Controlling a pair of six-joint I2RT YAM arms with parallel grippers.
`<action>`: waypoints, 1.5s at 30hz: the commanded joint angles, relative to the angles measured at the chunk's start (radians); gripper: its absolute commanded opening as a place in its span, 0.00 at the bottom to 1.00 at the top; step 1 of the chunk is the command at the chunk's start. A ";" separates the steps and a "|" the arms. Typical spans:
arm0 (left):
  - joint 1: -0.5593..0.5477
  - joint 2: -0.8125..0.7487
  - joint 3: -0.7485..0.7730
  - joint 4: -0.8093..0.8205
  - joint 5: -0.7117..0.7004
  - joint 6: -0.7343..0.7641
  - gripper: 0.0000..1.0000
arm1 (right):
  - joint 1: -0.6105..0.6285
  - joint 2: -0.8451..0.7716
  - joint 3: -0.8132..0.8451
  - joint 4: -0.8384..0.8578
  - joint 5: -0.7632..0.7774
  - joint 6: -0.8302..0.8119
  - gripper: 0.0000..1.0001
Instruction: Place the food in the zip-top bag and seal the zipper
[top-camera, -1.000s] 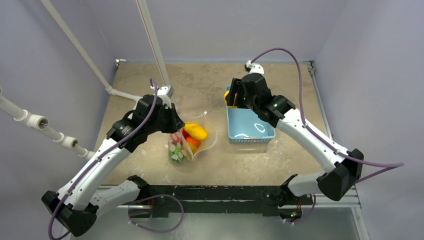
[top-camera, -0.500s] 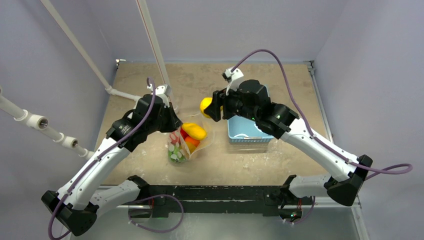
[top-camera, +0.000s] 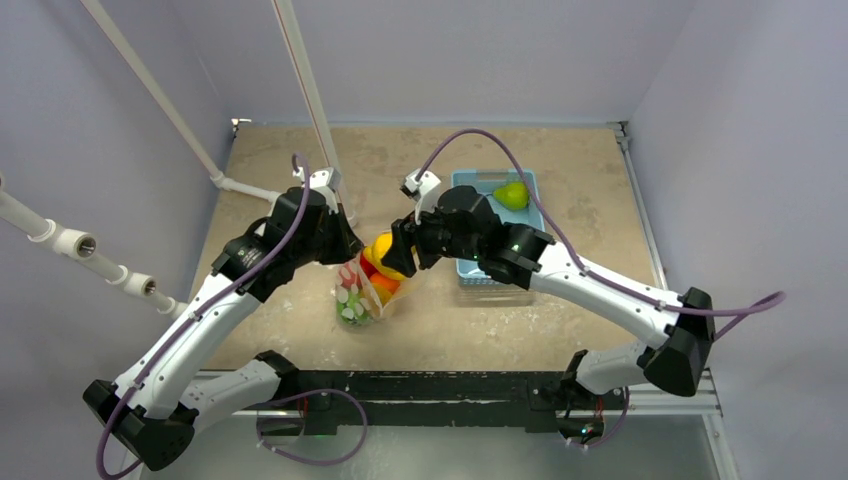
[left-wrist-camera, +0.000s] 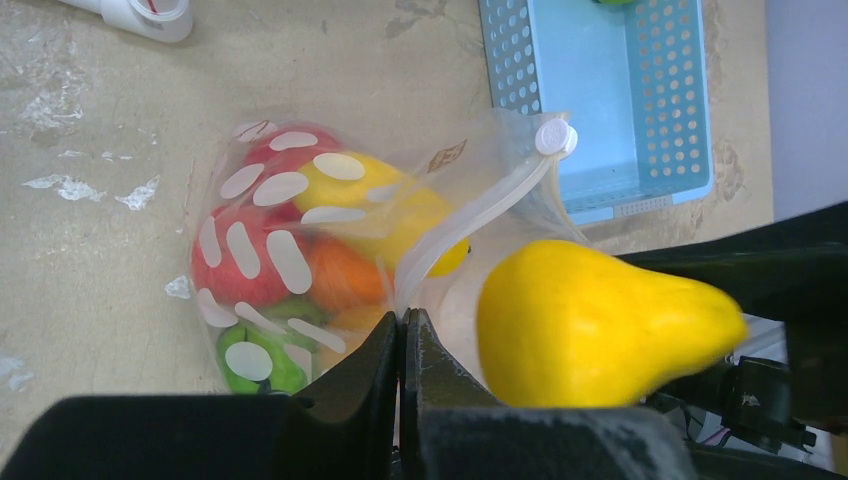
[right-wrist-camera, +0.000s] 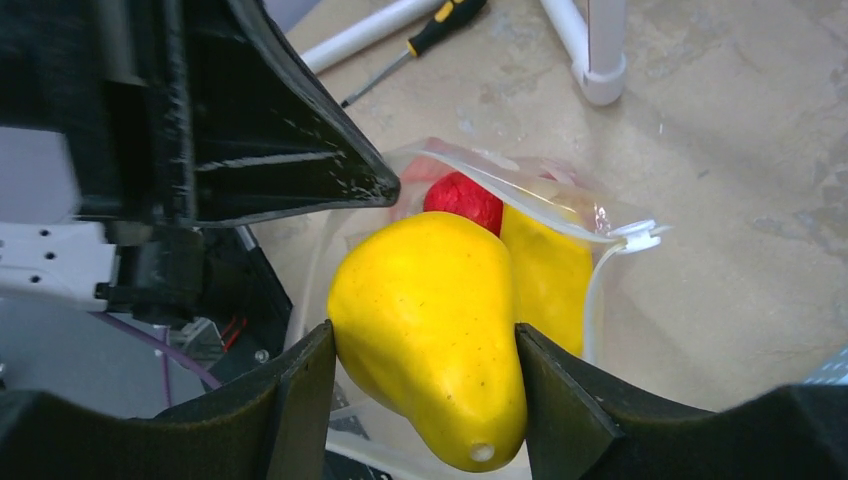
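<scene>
The clear dotted zip-top bag (top-camera: 362, 292) lies mid-table and holds red (left-wrist-camera: 240, 272), orange (left-wrist-camera: 340, 275), green (left-wrist-camera: 255, 362) and yellow (left-wrist-camera: 372, 205) toy fruits. Its whitish zipper strip (left-wrist-camera: 478, 215) runs up to a slider. My left gripper (left-wrist-camera: 405, 322) is shut on the bag's mouth edge and holds it up. My right gripper (right-wrist-camera: 420, 350) is shut on a yellow pear (right-wrist-camera: 430, 320), held right at the open mouth of the bag (right-wrist-camera: 560, 230). The pear also shows in the top view (top-camera: 383, 250) and the left wrist view (left-wrist-camera: 590, 320).
A light-blue basket (top-camera: 538, 222) stands right of the bag with a green pear (top-camera: 511, 195) in its far end. White pipes (top-camera: 310, 90) rise at the back left. A screwdriver (right-wrist-camera: 430, 35) lies beyond the bag.
My right arm has swung left from the basket to the bag's mouth, carrying the yellow pear. The green pear in the basket is now uncovered. The left arm has held still.
</scene>
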 joint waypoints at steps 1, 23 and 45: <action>-0.003 -0.006 0.050 0.013 -0.014 -0.016 0.00 | 0.013 0.039 -0.031 0.091 -0.016 -0.010 0.00; -0.003 -0.025 0.052 0.004 -0.020 -0.014 0.00 | 0.033 0.198 -0.044 0.324 0.033 0.067 0.75; -0.002 -0.020 0.051 0.012 -0.019 -0.013 0.00 | 0.031 -0.068 0.051 0.047 0.395 0.137 0.86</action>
